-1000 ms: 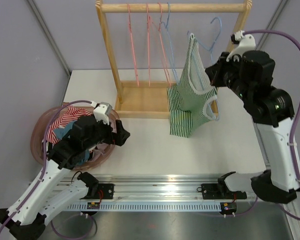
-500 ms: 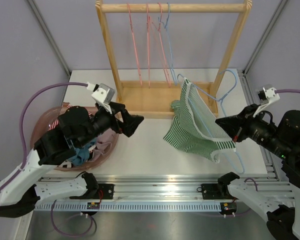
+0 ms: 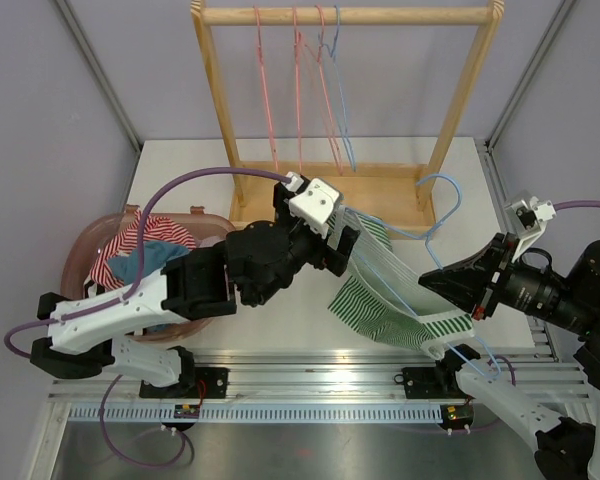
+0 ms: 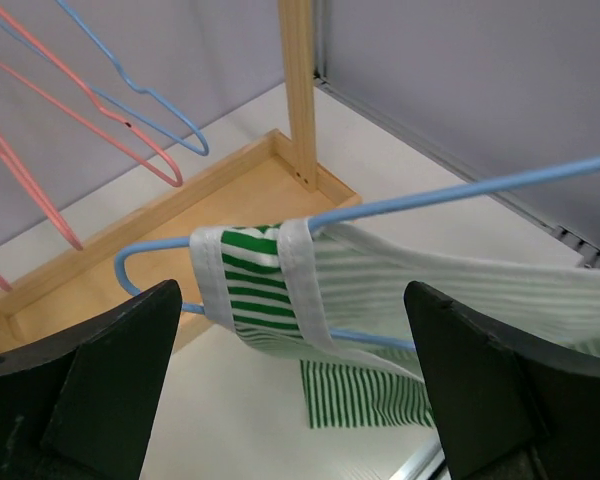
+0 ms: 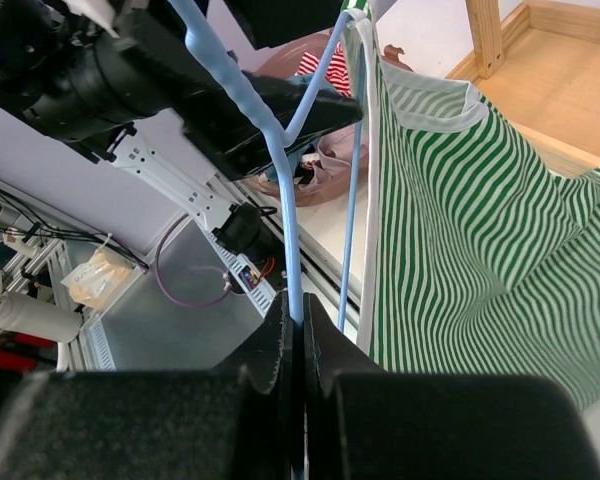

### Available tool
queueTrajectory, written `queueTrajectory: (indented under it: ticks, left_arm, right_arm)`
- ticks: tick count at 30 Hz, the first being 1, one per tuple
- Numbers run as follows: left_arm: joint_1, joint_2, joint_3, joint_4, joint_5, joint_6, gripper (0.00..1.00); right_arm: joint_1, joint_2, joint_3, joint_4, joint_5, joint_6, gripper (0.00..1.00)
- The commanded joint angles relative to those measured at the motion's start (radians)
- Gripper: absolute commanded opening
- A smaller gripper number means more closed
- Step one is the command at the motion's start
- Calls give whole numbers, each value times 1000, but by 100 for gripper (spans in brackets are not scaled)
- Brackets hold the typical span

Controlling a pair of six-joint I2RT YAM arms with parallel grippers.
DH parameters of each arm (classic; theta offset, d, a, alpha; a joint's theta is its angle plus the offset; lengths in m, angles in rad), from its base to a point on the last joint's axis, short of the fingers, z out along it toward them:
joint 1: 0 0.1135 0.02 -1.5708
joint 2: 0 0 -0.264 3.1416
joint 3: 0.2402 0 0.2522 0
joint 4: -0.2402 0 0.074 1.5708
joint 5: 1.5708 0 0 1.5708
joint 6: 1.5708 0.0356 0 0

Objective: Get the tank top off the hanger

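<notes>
The green-and-white striped tank top hangs on a blue wire hanger held high over the table, off the rack. My right gripper is shut on the hanger's wire, seen clamped between the fingers in the right wrist view; the top drapes to its right. My left gripper is open at the top's shoulder end. In the left wrist view the white-edged straps loop over the hanger, just beyond and between the spread fingers, not touching them.
A wooden rack stands at the back with pink and blue hangers on its bar. A brown basket with several clothes sits at the left. A metal rail runs along the near edge.
My left arm has swung right from the basket to the tank top's strap. My right gripper brought the hanger off the rack earlier and has now turned it and brought it nearer the front.
</notes>
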State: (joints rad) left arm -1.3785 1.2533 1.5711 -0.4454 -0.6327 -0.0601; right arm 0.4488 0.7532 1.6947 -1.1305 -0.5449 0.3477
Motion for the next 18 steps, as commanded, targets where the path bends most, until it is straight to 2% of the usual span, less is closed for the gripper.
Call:
queueTrajectory:
  ticks: [1, 2, 4, 5, 6, 11, 12, 16, 18]
  left_arm:
    - [-5, 12, 47, 68, -173, 37, 92]
    - [-5, 12, 34, 71, -176, 37, 83]
    - [-5, 5, 17, 86, -174, 39, 74]
    - [-5, 3, 1, 94, -174, 40, 55]
    - [-5, 1, 0, 102, -182, 42, 46]
    - [-4, -9, -3, 79, -218, 34, 15]
    - [-2, -12, -11, 77, -237, 32, 2]
    - [50, -40, -36, 25, -354, -38, 0]
    - [137, -81, -51, -54, -366, -150, 0]
  right_arm:
    - [-4, -14, 26, 64, -55, 20, 0]
    - [-4, -14, 29, 57, -47, 19, 0]
    - [-4, -20, 28, 57, -53, 19, 0]
    - [-2, -20, 28, 57, -52, 19, 0]
    - [-4, -23, 26, 58, -52, 16, 0]
    - [-4, -25, 8, 22, 39, -18, 0]
    - [-4, -26, -9, 20, 43, -33, 0]
    - [-4, -63, -59, 0, 16, -104, 0]
    - [-4, -103, -95, -3, -4, -150, 0]
